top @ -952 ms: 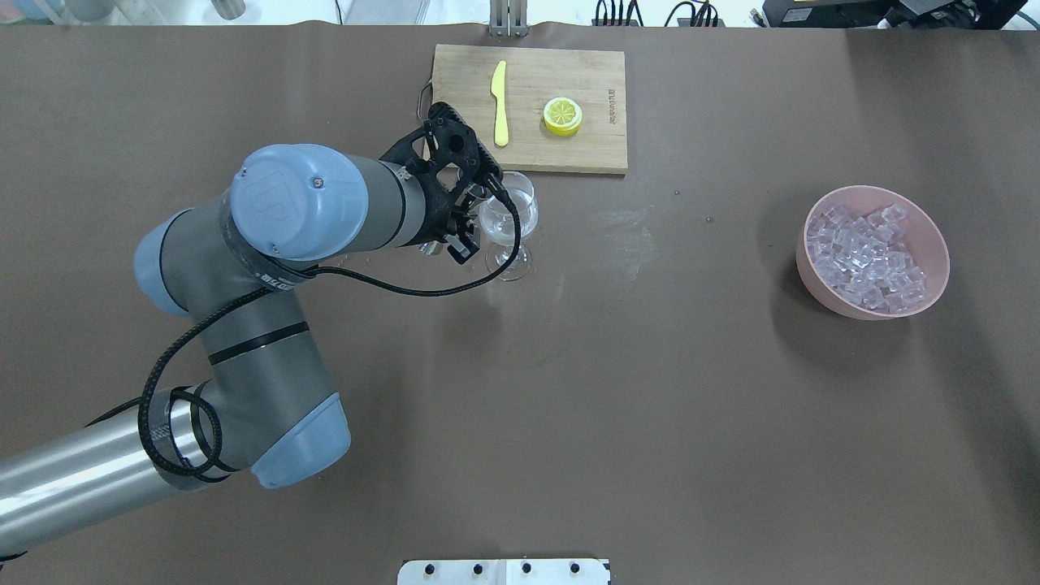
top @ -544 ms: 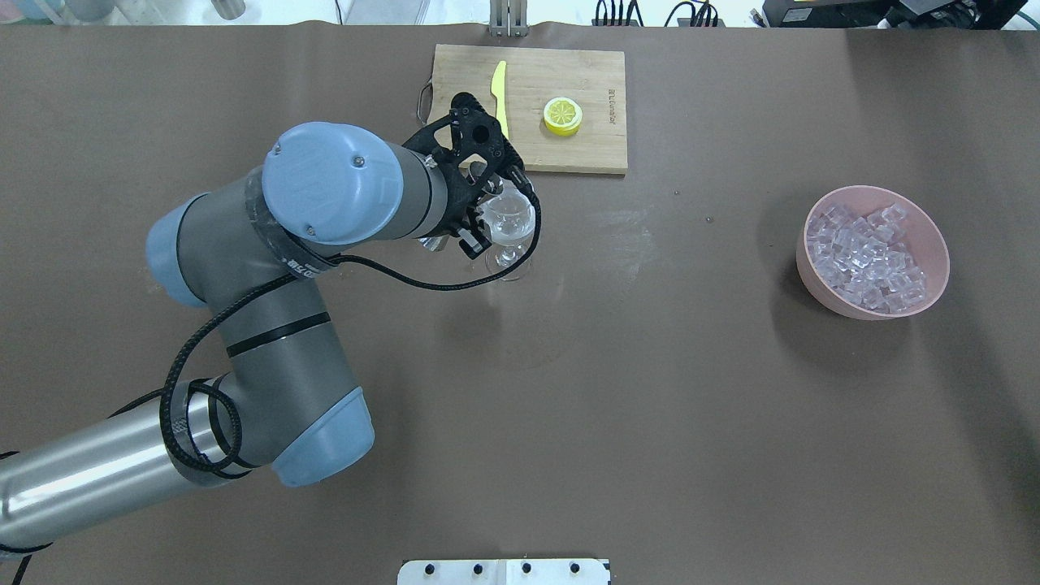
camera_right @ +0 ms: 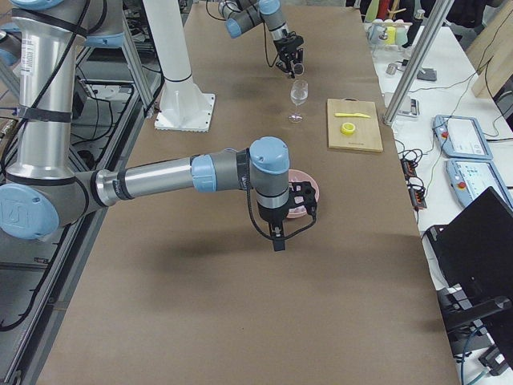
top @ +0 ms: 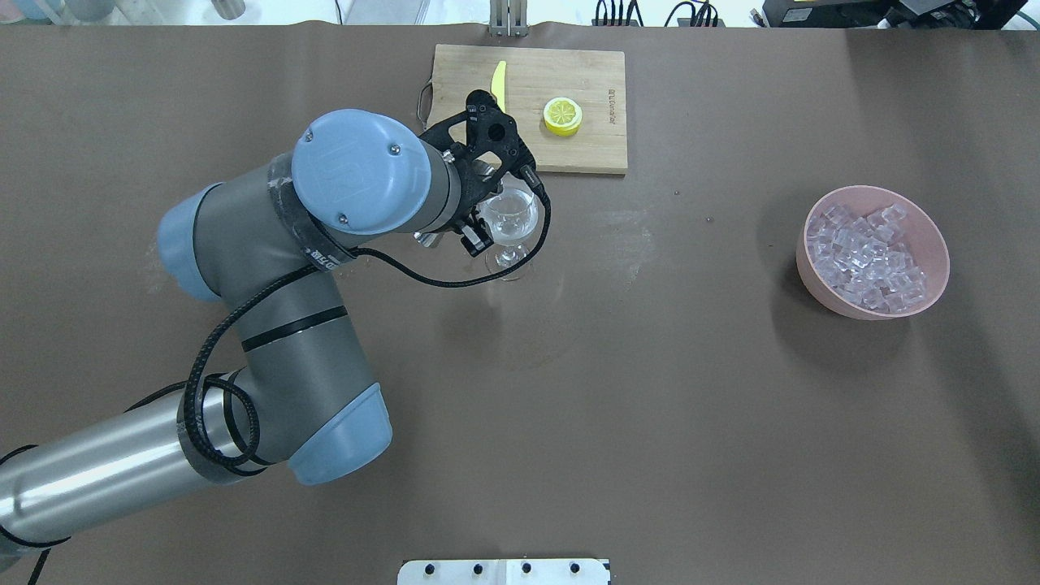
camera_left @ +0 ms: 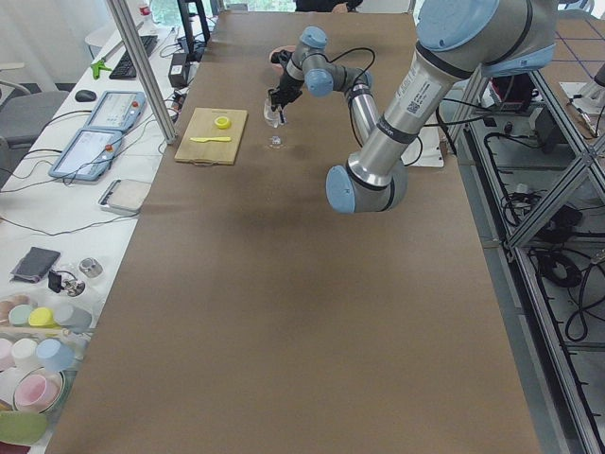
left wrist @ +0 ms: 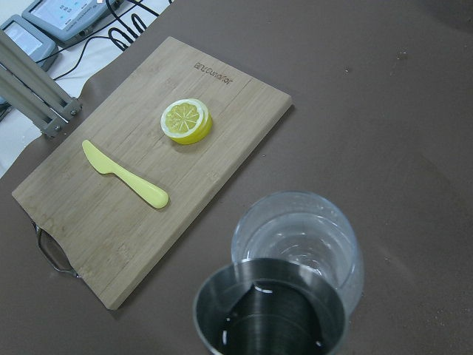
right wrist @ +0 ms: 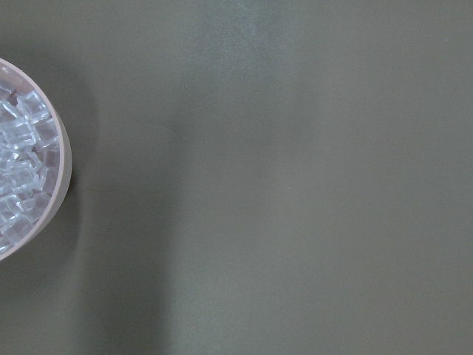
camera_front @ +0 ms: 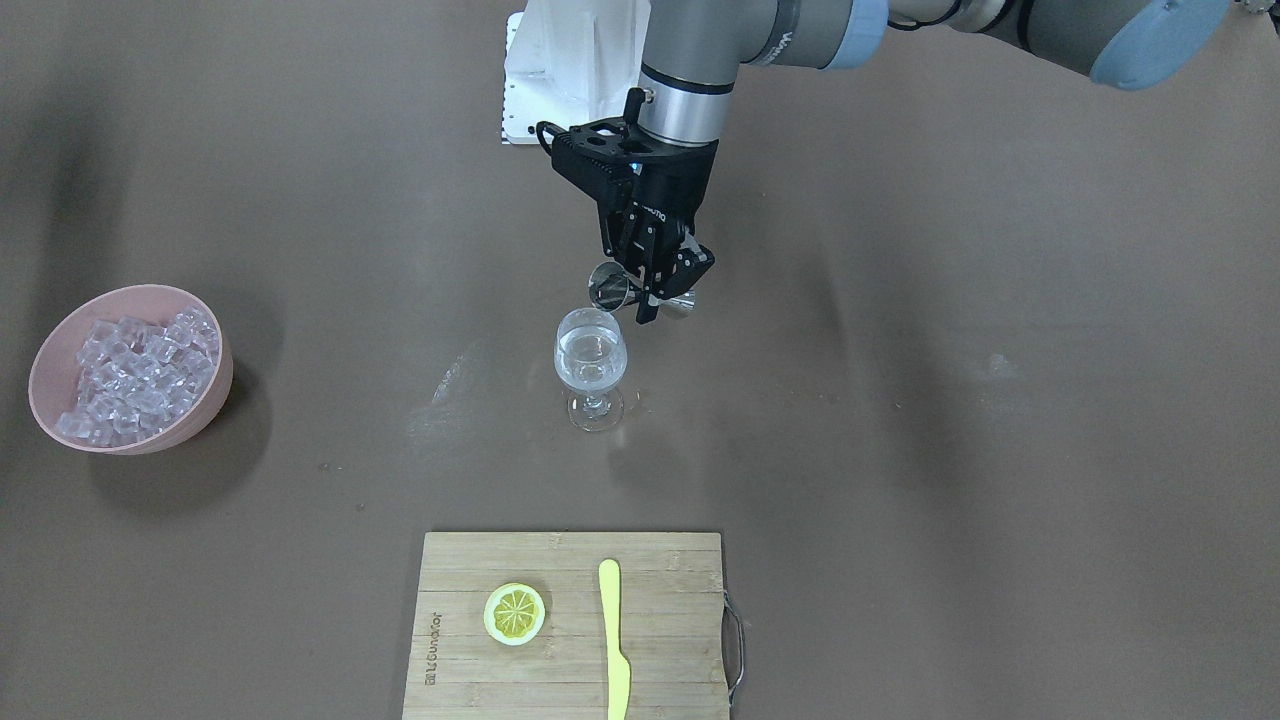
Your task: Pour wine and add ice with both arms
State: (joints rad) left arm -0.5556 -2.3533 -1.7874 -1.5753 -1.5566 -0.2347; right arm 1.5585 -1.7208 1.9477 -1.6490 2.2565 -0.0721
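A steel jigger (camera_front: 611, 288) was held clenched in the left gripper (camera_front: 660, 292), tilted over the wine glass (camera_front: 591, 362) containing the wine (camera_front: 590, 374). The ice (camera_front: 130, 375) was heaped in a pink bowl (camera_front: 205, 405); whether the right gripper (camera_right: 277, 243) was clenched could not be told.

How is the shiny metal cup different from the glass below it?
The metal cup is steel you cannot see through; the wine glass is clear. The cup is tipped on its side, held up by the left gripper; the glass stands upright on the table, with clear liquid inside. Both are round with open tops.
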